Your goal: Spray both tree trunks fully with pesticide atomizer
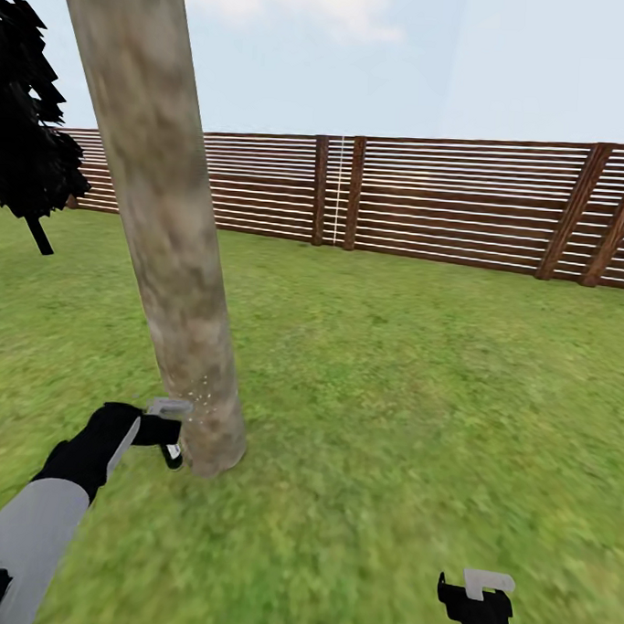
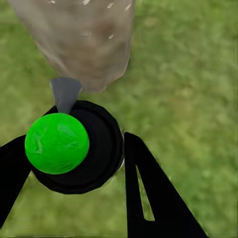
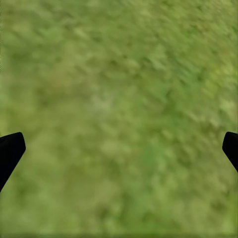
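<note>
My left gripper (image 1: 170, 431) is clenched around the atomizer (image 2: 74, 147), its green round top (image 2: 56, 143) showing between the fingers (image 2: 153, 193), nozzle aimed at the tree trunk (image 1: 173, 250) base just beside it. Whitish specks (image 1: 202, 400) dot the bark there. My right gripper (image 1: 477, 590) at five o'clock hangs spread over grass (image 3: 124, 109). Brown slat fence (image 1: 446, 200) at twelve, a black cypress (image 1: 28, 142) at ten.

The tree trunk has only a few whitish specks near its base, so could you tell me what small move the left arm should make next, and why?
Probably raise the left gripper a little while keeping the atomizer aimed at the tree trunk. The pesticide specks sit only low near the base; the trunk above looks bare.
</note>
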You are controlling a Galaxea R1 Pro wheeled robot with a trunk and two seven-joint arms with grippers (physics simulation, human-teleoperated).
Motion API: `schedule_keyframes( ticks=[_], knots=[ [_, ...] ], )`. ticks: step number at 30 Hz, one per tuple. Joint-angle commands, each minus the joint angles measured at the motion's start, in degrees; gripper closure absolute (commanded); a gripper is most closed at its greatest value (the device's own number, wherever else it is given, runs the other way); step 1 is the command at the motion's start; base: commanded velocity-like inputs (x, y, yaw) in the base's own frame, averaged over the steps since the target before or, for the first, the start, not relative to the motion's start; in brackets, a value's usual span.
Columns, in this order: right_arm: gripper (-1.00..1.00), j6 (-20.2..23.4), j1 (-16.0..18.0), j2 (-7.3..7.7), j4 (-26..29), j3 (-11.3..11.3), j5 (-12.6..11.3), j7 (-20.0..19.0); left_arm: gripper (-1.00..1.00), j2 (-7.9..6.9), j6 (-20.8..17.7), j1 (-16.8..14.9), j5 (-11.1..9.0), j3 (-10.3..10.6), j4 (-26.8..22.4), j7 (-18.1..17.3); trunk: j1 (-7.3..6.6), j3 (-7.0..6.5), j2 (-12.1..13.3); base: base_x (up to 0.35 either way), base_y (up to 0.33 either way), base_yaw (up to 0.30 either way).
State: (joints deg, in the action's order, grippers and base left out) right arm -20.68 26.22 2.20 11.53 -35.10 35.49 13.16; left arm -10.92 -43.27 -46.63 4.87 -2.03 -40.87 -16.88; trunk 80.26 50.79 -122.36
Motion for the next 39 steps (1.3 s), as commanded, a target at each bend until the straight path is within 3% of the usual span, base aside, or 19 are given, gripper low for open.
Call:
schedule_keyframes(
  ticks=[1,2,5,7,9,12,15,16,18,20,26,39],
  knots=[
    [-1.0,-0.23,0.06,0.0,-0.1,-0.41,0.62,0.2,1.0,-1.89,-0.39,-0.03,-0.02,-0.22,-0.16,-0.54,-0.01,0.05,-0.02,0.0,0.0,0.0],
    [-1.0,-0.23,0.06,0.0,-0.1,-0.41,0.62,0.2,1.0,-4.41,-0.46,-0.31,-0.14,-0.25,-0.2,-0.59,-0.01,0.05,-0.02,0.0,0.0,0.0],
    [-1.0,-0.23,0.06,0.0,-0.1,-0.38,0.62,0.2,1.0,-5.3,-0.49,-0.55,-0.32,-0.12,-0.24,-0.76,-0.01,0.05,-0.02,0.0,0.0,0.0],
    [-1.0,-0.23,0.06,0.0,-0.12,-0.34,0.63,0.2,1.0,-4.26,-0.55,-0.67,-0.55,-0.09,-0.33,-0.96,-0.01,0.05,-0.02,0.0,0.0,0.0],
    [-1.0,-0.23,0.06,0.0,-0.13,-0.35,0.63,0.2,1.0,-1.67,-1.0,-0.74,-0.61,-0.08,-1.39,-0.97,-0.01,0.05,-0.02,0.0,0.0,0.0],
    [-1.0,-0.23,0.06,0.0,-0.14,-0.34,0.63,0.2,1.0,0.08,-4.97,-0.77,-0.36,0.26,-3.65,-0.98,-0.01,0.05,-0.02,0.0,0.0,0.0],
    [-1.0,-0.23,0.06,0.0,-0.12,-0.35,0.63,0.2,1.0,-1.46,-6.08,-1.21,-0.1,0.28,-4.48,-1.03,-0.01,0.05,-0.02,0.0,0.0,0.0],
    [-1.0,-0.23,0.06,0.0,-0.11,-0.39,0.63,0.2,1.0,-3.38,-6.21,-1.6,-0.33,0.23,-4.54,-1.04,-0.01,0.05,-0.02,0.0,0.0,0.0],
    [-1.0,-0.23,0.06,0.0,-0.11,-0.36,0.63,0.2,1.0,-5.7,-6.3,-1.87,-0.63,0.12,-4.56,-1.1,-0.01,0.05,-0.02,0.0,0.0,0.0],
    [-1.0,-0.23,0.06,0.0,-0.1,-0.34,0.63,0.2,1.0,-6.33,-6.3,-1.92,-0.65,0.11,-4.58,-1.06,-0.01,0.05,-0.02,0.0,0.0,0.0],
    [-1.0,-0.23,0.06,0.0,-0.1,-0.34,0.63,0.2,1.0,-6.14,-6.3,-1.26,-0.6,0.38,-4.65,-1.05,-0.01,0.05,-0.02,0.018,-0.02,0.0],
    [-1.0,-0.23,0.06,-0.09,-0.1,-0.32,0.63,0.23,1.0,-5.96,-6.12,-1.15,-0.74,0.08,-4.66,-0.9,-0.01,0.05,-0.02,0.064,-0.253,0.0]
  ],
)
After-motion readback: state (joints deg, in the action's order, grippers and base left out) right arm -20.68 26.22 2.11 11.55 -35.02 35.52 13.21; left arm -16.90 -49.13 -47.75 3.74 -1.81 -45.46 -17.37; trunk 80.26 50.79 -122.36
